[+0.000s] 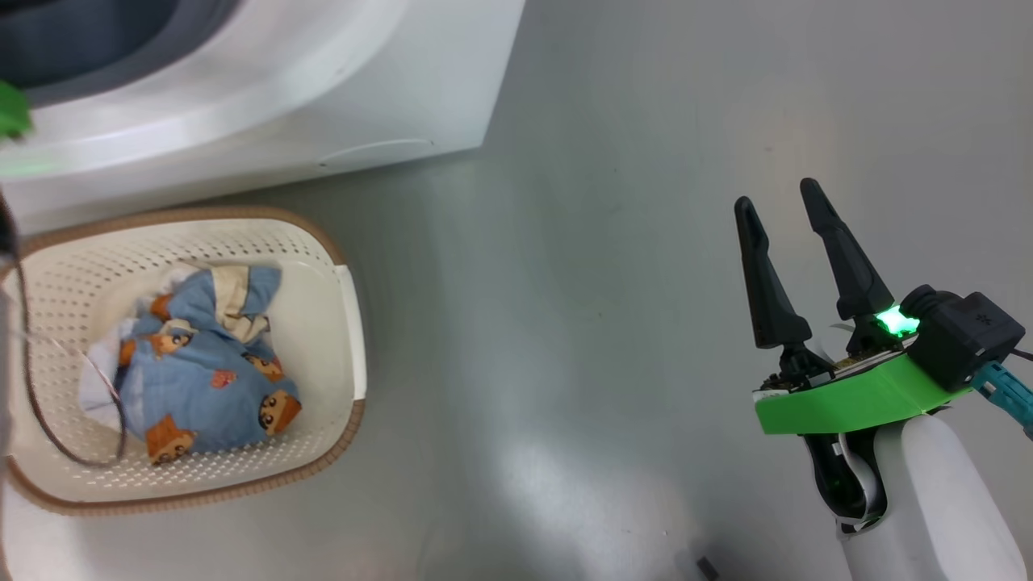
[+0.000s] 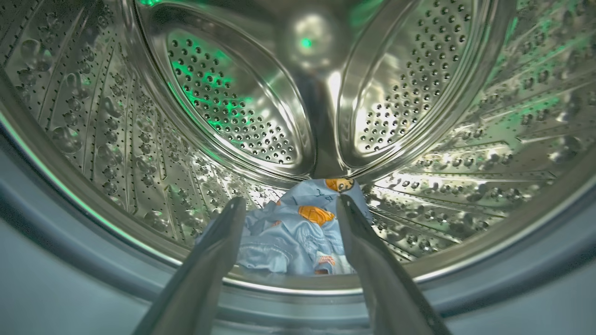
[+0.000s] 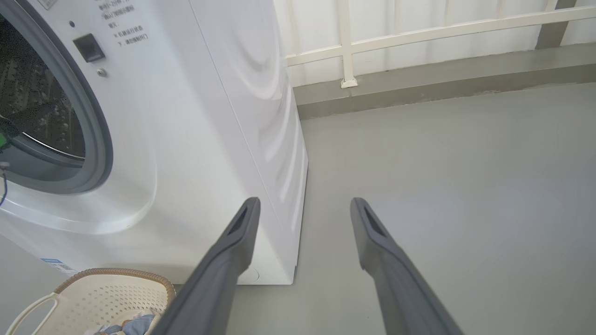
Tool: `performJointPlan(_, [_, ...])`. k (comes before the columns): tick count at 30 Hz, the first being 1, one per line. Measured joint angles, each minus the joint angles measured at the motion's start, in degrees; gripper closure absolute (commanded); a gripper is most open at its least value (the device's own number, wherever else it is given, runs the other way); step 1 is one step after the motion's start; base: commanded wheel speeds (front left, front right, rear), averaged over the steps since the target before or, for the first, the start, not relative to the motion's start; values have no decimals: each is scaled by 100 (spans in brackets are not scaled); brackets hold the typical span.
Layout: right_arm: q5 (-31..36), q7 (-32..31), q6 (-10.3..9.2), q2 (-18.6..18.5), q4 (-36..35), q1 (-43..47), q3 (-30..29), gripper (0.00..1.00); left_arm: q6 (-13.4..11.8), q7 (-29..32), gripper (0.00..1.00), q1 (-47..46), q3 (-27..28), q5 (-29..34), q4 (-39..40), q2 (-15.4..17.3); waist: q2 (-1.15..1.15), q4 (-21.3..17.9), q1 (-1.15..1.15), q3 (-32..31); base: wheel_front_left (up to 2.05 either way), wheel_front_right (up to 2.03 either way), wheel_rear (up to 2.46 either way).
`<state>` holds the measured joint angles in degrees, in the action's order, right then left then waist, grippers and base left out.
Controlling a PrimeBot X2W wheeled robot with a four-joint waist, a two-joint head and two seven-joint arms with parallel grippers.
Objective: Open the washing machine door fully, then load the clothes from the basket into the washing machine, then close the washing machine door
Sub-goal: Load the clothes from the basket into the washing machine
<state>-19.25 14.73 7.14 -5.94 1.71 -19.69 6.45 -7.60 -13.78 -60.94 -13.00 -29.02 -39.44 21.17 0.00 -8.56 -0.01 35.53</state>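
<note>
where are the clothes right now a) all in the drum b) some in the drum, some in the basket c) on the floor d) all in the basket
b: one blue garment lies in the drum, and more clothes sit in the basket.

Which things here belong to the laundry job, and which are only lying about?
Job: big white front-loading washing machine; cream perforated plastic basket; light blue printed clothes in it; another light blue garment in the steel drum.
Lying about: white railing; small dark object on the grey floor.
</note>
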Motion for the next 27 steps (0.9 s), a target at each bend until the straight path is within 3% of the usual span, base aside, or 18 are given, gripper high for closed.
performJointPlan(16, [263,0,0,-60,-18,665,-370,0,-975,-91,0,4056,73,550,3806,-260,0,381,0,-838,0,0,0])
performJointPlan(20, [308,0,0,-96,14,833,-398,0,-1136,-91,0,4819,48,641,4332,-379,0,462,0,-1086,0,0,0])
performJointPlan(27, [363,0,0,-99,56,1213,-508,0,-1150,-91,0,5592,-166,673,4539,-534,0,632,0,-1539,0,0,0])
